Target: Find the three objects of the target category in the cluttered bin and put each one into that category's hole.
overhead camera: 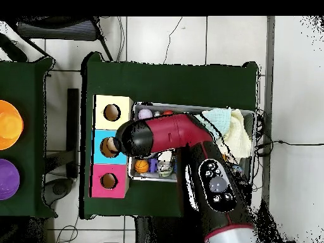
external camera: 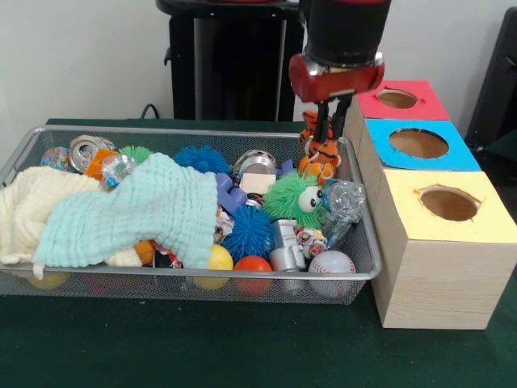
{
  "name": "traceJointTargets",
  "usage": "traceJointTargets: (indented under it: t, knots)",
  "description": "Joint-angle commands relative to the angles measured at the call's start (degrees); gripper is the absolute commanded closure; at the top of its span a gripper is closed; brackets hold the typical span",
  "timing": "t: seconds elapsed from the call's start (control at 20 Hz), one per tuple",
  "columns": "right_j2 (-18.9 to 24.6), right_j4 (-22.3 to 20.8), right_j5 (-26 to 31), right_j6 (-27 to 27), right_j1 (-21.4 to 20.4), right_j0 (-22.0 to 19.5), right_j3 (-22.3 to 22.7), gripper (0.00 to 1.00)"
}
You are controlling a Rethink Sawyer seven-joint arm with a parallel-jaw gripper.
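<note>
Jaws [external camera: 325,128] clenched on orange striped tiger toy [external camera: 321,149], hanging above wire bin's [external camera: 202,284] far corner nearest hole box [external camera: 440,267]. Transfer step judged in hand: toy lifted, not yet delivered. Beside bin on desk [external camera: 242,347]: red hole [external camera: 397,99], blue hole [external camera: 418,143], yellow hole [external camera: 449,204]. Next move calls for carrying toy sideways over matching hole, then release. Cloths [external camera: 121,212] cover some of remaining clutter.
</note>
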Motion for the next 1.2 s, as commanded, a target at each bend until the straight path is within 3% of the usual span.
traceJointTargets:
  t: [0.05, 0.6, 0.9, 1.2]
  knots:
    - [-4.5, 3.6, 3.0, 10.9, -6.2, 0.1, 4.6, 1.00]
    - [-8.5, 6.5, 1.8, 12.2, -8.6, 2.8, 8.4, 1.00]
    - [-10.5, 8.9, 2.1, 13.5, -7.8, 4.6, 9.1, 1.00]
    - [-13.4, 11.3, -2.4, 17.1, -8.0, 7.2, 13.3, 1.00]
